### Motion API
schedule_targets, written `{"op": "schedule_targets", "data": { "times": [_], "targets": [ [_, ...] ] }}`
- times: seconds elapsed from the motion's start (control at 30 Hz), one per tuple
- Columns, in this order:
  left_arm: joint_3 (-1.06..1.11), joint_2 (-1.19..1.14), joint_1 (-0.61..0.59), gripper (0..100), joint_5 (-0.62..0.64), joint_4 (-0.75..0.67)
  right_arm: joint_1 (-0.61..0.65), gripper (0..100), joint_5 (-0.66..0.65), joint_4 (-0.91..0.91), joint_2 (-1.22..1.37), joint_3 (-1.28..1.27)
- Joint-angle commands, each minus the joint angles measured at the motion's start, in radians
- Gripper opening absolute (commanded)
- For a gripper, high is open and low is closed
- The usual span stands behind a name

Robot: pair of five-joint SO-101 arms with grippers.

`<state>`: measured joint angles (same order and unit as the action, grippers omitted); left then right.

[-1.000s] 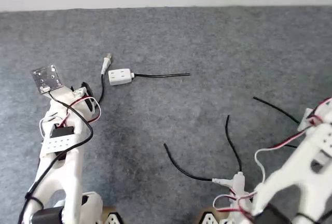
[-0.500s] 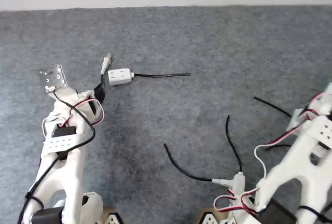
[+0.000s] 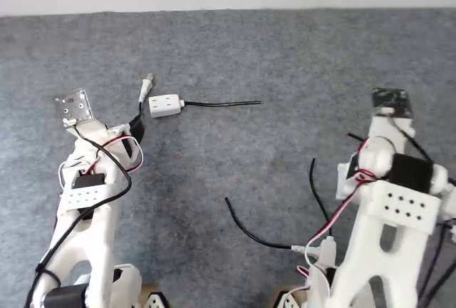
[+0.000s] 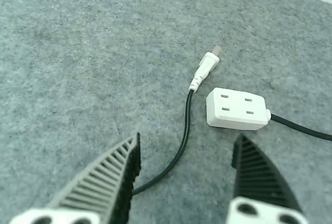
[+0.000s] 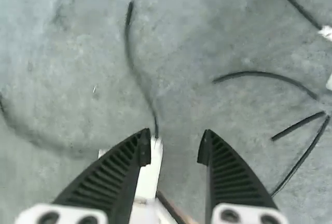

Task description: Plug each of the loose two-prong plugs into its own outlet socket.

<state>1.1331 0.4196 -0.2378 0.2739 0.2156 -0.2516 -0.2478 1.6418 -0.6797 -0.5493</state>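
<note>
Left gripper (image 4: pixel 188 140): ribbed grey fingers (image 4: pixel 122 172) spread wide, nothing held, above grey felt mat (image 4: pixel 78 53).
Two-prong plug (image 4: pixel 209 64): slim white body, metal prongs exposed, on black cord (image 4: pixel 182 141). Lies just beside outlet block (image 4: pixel 236 109), not inserted.
Outlet block: white rounded rectangle, two slot pairs facing up.
Right gripper (image 5: pixel 176 133): fingers moderately apart, nothing held. White cord fitting (image 5: pixel 150 169) on mat under one finger; thin black cords (image 5: pixel 264 76) nearby.

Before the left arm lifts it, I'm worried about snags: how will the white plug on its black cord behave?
The white plug looks small and rigid, so probably light. Its black cord lies in a loose curve, so it likely flops and trails.
</note>
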Motion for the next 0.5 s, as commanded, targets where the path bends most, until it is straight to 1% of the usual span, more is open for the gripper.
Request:
{"op": "schedule_targets", "data": {
  "times": [0.0, 0.07, 0.17, 0.33, 0.4, 0.47],
  "targets": [
    [-0.027, 0.015, 0.005, 27, -0.011, 0.002, 0.033, 14.8, -0.077, 0.081, 0.015, -0.005],
    [-0.027, 0.015, 0.005, 27, -0.011, 0.002, 0.053, 14.8, -0.064, 0.119, 0.056, -0.009],
    [-0.027, 0.015, 0.005, 27, -0.012, 0.002, 0.105, 14.8, -0.009, 0.147, 0.124, -0.014],
    [-0.025, 0.015, 0.005, 27, -0.012, 0.002, 0.111, 15.1, 0.066, 0.143, 0.219, -0.011],
    [-0.025, 0.015, 0.005, 27, -0.014, 0.002, 0.11, 19.4, 0.075, 0.143, 0.26, -0.011],
    [-0.025, 0.015, 0.005, 27, -0.014, 0.002, 0.111, 27.8, 0.087, 0.147, 0.306, -0.011]
  ]
}}
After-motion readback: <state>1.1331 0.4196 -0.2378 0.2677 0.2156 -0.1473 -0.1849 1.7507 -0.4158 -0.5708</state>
